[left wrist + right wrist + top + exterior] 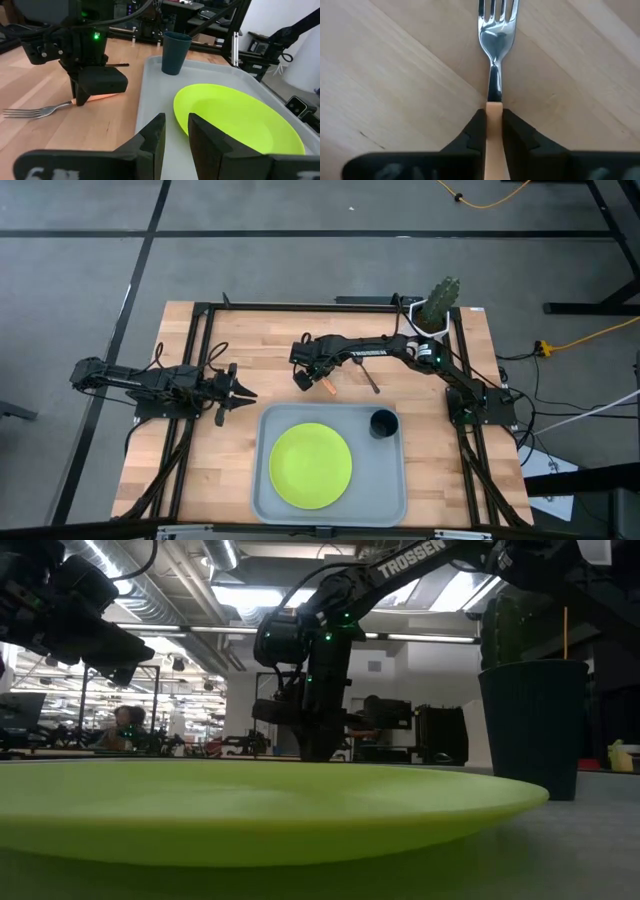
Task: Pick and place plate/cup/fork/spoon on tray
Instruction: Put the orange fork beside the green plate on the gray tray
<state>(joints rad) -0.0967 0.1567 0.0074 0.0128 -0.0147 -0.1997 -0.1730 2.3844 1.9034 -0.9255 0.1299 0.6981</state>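
Right gripper (494, 125) clamped on the fork (495, 60) handle, fork lying on the table (220, 460). Left gripper (175, 135) waits beside the tray (392, 480), jaws slightly apart, holding nothing.

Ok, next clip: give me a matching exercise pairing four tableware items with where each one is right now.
Items:
1. flat round lime-green plate
2. small dark cylindrical cup
3. orange-handled fork with silver tines
4. slim dark spoon

Places:
A. lying free on the wooden table
B. between the right gripper fingers
C. tray corner
D. tray middle

Pairs: 1-D, 2-C, 3-B, 4-A
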